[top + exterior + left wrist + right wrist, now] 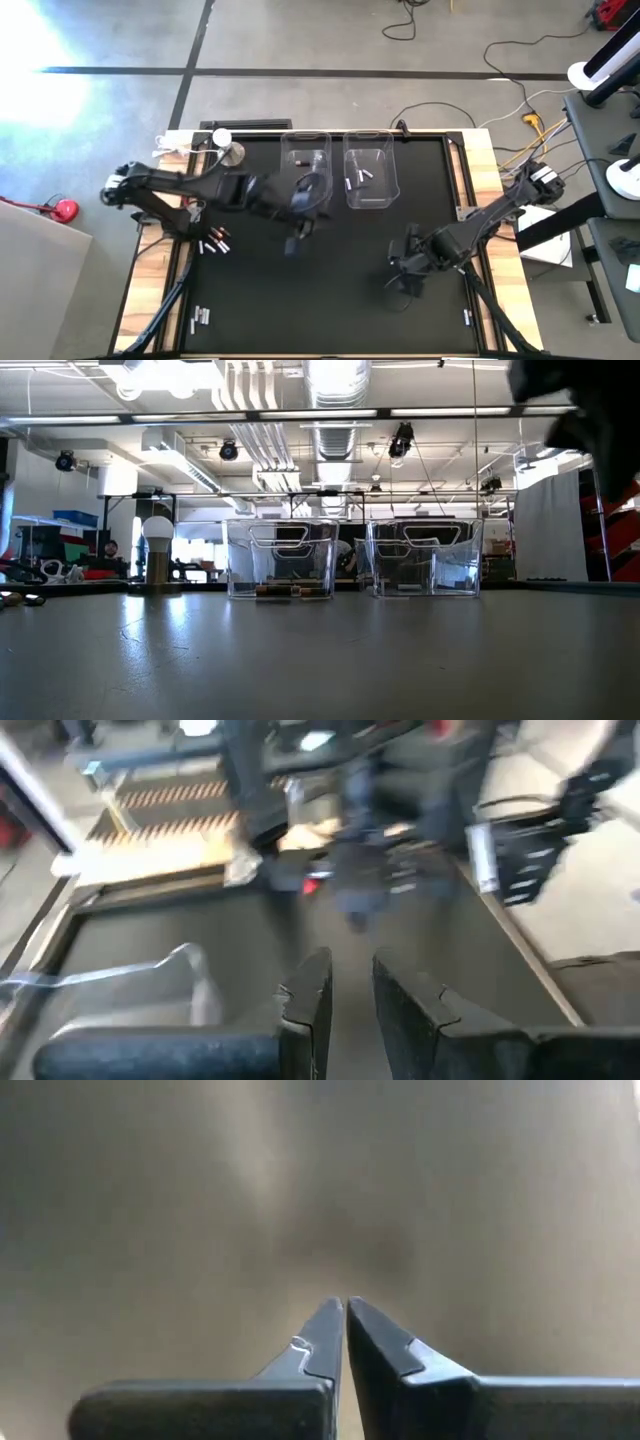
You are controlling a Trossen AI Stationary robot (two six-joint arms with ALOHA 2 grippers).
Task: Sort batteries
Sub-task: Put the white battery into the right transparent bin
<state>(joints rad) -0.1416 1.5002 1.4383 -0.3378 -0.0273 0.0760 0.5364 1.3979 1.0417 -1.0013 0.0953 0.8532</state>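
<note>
Two clear plastic bins stand side by side at the table's far edge, the left bin and the right bin. White batteries lie in the right bin and darker batteries in the left one. Loose batteries lie on the black mat at the left, the near left and the near right. My left gripper hangs over the left bin's near side. My right gripper is shut, pointing down over bare mat right of the middle, holding nothing.
A round white-topped knob on a stand sits at the far left corner beside the left bin. Wooden strips border the mat. Bare mat lies between the two arms and in front of the bins.
</note>
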